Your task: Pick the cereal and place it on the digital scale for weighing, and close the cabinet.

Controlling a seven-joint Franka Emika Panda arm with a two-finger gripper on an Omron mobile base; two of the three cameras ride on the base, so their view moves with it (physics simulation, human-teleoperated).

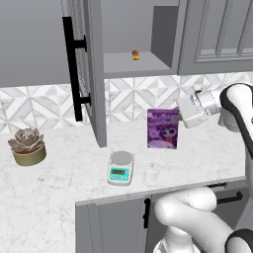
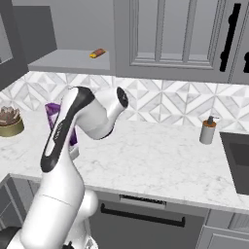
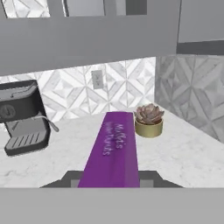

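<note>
A: Cereal (image 1: 162, 129) check — where does it sit?

B: Purple box, upright, lifted above the marble counter (image 1: 59, 168) in the left base view, in front of the tiled backsplash. The gripper (image 1: 179, 117) has its jaws closed tight on the box's upper right edge. In the hand view the narrow purple face (image 3: 113, 151) runs straight out from between the fingers.

A: And the digital scale (image 1: 121, 168)?

B: On the counter, below and left of the box, well apart from it. Round platform bare, small display facing the front edge.

A: Cabinet (image 1: 94, 74)?

B: Upper one, door swung open toward the camera, black bar handle (image 1: 73, 69) on its outer face. One small orange-red item (image 1: 135, 55) on the shelf inside (too small to say what it is).

A: Anything else?

B: Succulent pot (image 1: 28, 147) far left on the counter; in the hand view it stands just past the box's far end. Coffee machine (image 3: 24, 117) at left in the hand view. Soap dispenser (image 2: 208, 130) near the sink (image 2: 238, 160) in the right base view.
</note>
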